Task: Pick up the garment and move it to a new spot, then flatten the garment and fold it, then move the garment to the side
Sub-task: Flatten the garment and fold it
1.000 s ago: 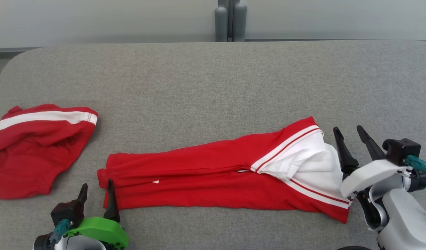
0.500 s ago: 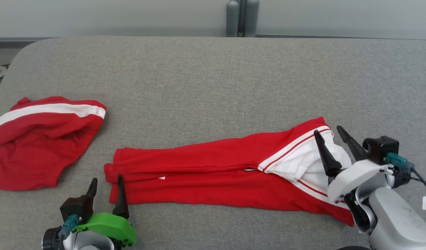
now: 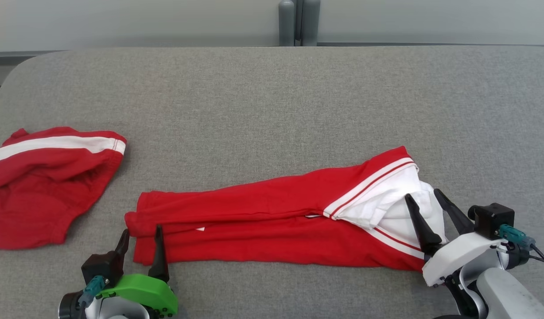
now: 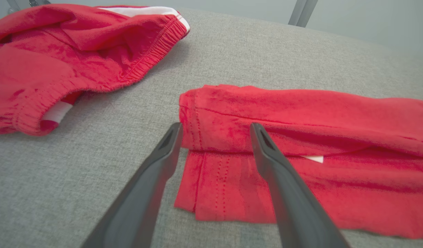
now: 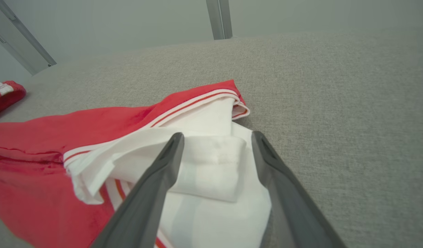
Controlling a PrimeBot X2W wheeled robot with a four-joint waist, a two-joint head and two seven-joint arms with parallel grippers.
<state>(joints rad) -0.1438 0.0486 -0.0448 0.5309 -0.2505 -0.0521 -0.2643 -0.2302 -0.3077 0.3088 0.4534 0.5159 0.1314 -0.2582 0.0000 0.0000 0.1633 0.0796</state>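
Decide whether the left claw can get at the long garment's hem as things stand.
Likely yes: the left claw is open right at the hem, nothing lies between, and the other garment sits well apart.

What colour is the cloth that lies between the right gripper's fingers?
White. The right wrist view shows it best: the cloth lies between the fingers of the right gripper.

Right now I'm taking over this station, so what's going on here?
The robot is working on a long red garment, folded lengthwise on the grey table. Its left claw is open at the hem end, its right claw open over the white end. Nothing is gripped yet. A second red garment lies to the left.
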